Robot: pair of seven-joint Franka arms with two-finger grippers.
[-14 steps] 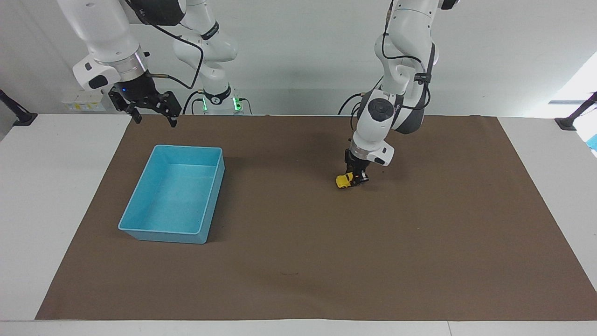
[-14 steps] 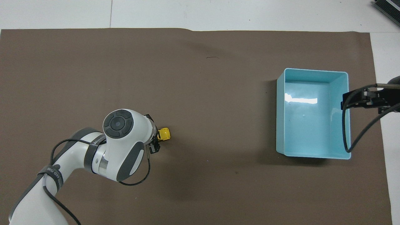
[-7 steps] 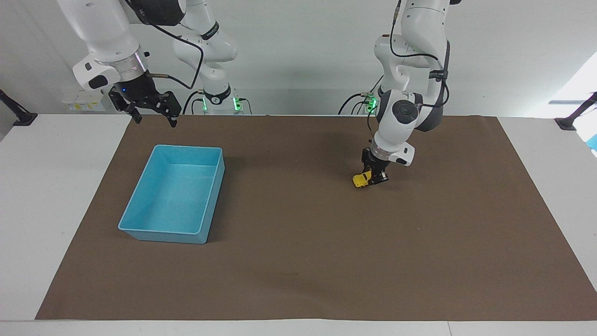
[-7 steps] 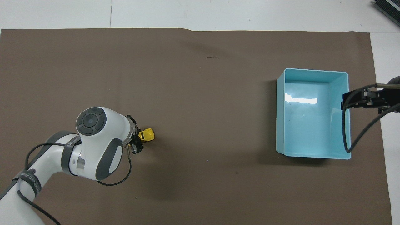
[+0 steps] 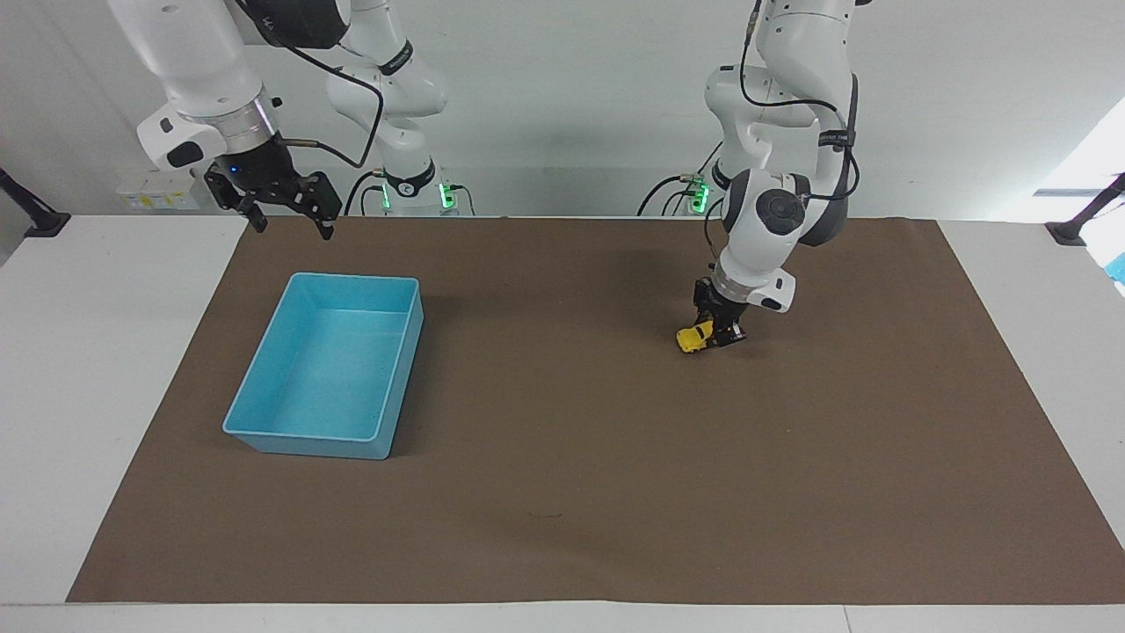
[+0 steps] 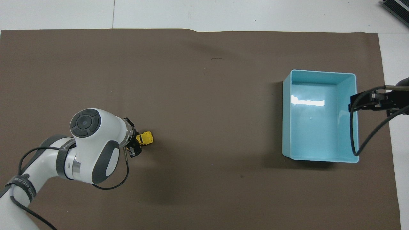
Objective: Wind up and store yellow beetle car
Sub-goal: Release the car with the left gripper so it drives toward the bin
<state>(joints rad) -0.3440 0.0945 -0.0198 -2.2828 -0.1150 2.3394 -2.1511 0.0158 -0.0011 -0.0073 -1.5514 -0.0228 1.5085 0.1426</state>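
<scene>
The counter (image 5: 105,369) is carrying a wide brown mat (image 5: 615,492) that is lying flat under everything. On that mat, toward the right arm's end, the blue tray (image 5: 264,437) is sitting with nothing in it. The right gripper (image 5: 288,221) is hanging in the air near the tray's robot-side end, its fingers spread wide and holding nothing; that arm is waiting. Down at the left arm's end, the left gripper (image 5: 714,338) is pressing low to the mat, pinching the rear of the yellow beetle car (image 5: 693,338), whose wheels are resting on the mat, well apart from the tray.
</scene>
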